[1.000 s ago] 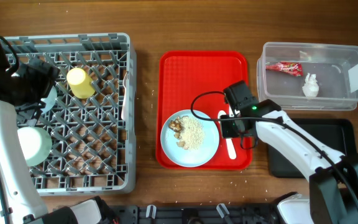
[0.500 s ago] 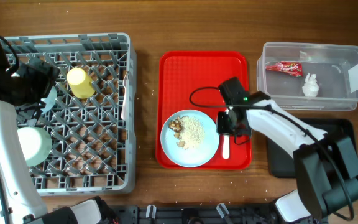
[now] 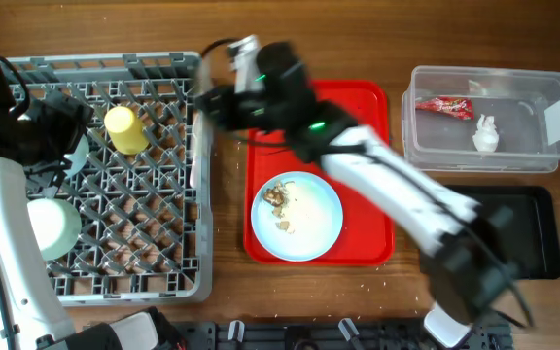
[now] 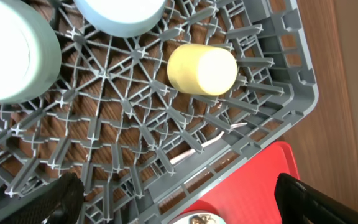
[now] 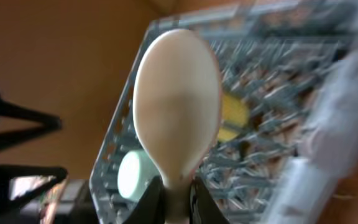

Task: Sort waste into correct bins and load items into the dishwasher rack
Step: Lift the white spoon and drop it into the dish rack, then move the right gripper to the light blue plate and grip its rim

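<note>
The one dishwasher rack [image 3: 115, 290] holds two bowls [image 4: 11, 56] [image 4: 120, 7], one cup [image 4: 202, 68] tipped with its flat end toward the left wrist camera, and one fork [image 3: 194, 146] lying lengthwise along the right wall. On the red tray [image 3: 261, 243] sits one plate [image 3: 311, 222] carrying food scraps [image 3: 278, 196]. The clear tub [image 3: 523, 148] contains one wrapper [image 3: 443, 105], long axis left-right, and one paper wad [image 3: 486, 134]; the black tray [image 3: 528, 233] lies beside it. The left gripper [image 4: 176, 199] gapes wide over the rack. The right gripper [image 5: 178, 202], blurred near the rack's right wall, pinches the handle of one spoon [image 5: 178, 106], whose bowl points away from the fingers.
</note>
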Available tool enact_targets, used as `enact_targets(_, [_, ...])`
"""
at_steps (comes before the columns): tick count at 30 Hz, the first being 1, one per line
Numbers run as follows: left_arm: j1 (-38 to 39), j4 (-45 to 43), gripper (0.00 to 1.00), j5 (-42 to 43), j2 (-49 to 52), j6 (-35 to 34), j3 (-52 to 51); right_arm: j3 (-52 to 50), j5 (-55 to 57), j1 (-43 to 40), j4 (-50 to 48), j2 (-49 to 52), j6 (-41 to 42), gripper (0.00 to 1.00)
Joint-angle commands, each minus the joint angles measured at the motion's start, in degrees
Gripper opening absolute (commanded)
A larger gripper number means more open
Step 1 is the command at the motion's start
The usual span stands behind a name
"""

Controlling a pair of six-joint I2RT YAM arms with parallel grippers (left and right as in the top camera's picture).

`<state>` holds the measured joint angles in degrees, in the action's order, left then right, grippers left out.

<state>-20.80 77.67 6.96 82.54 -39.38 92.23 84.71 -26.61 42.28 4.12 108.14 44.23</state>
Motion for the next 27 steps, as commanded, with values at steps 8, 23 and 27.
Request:
enact_targets(8, [-0.3, 0.0, 1.00, 0.0, -0.2, -0.3, 0.5, 0.0, -4.1, -1.2, 0.6, 3.9, 4.1, 0.76])
enact_targets(23, [-0.3, -2.1, 1.00, 0.8, -0.2, -0.3, 0.5, 0.0, 24.8, -36.7, 60.4, -39.5, -15.5, 1.00])
enact_targets(27, [1.2, -0.9, 1.00, 22.5, -0.2, 3.3, 0.3, 0.0, 27.7, -42.3, 57.8, -39.0, -15.6, 1.00])
